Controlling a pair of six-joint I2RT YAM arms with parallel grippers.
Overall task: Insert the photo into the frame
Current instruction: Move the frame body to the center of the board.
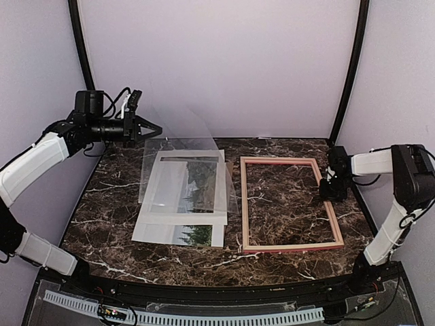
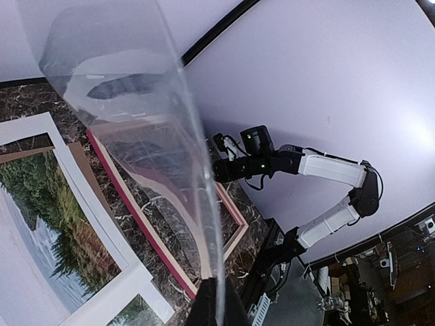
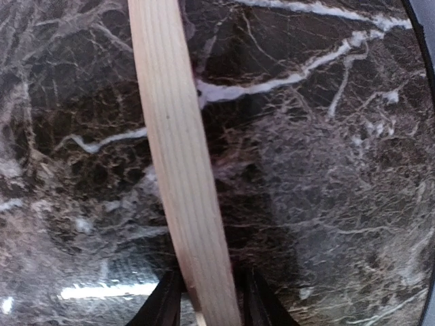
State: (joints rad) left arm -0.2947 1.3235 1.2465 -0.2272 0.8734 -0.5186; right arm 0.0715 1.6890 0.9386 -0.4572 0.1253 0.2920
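Observation:
The photo [image 1: 198, 180] lies flat at the table's left centre under a white mat board [image 1: 166, 190]. Its trees show through the mat's window, and again in the left wrist view [image 2: 54, 210]. The frame [image 1: 246, 204] lies flat to the right of the photo and nothing lies inside it; its pink-red rail also shows in the left wrist view [image 2: 146, 221]. My left gripper [image 1: 155, 129] [image 2: 216, 302] is shut on a clear plastic sheet [image 1: 151, 176] [image 2: 156, 136], holding it lifted and curved over the mat. My right gripper [image 1: 332, 189] [image 3: 207, 302] is closing on the frame's right rail [image 3: 178, 156].
A brown panel edge [image 2: 80, 159] shows between the mat and the frame. A strip of print [image 1: 197, 236] sticks out below the mat's near edge. The table [image 1: 115, 197] is dark marble. Black poles [image 1: 80, 47] stand at the back corners. My right arm [image 2: 326, 170] shows across the table.

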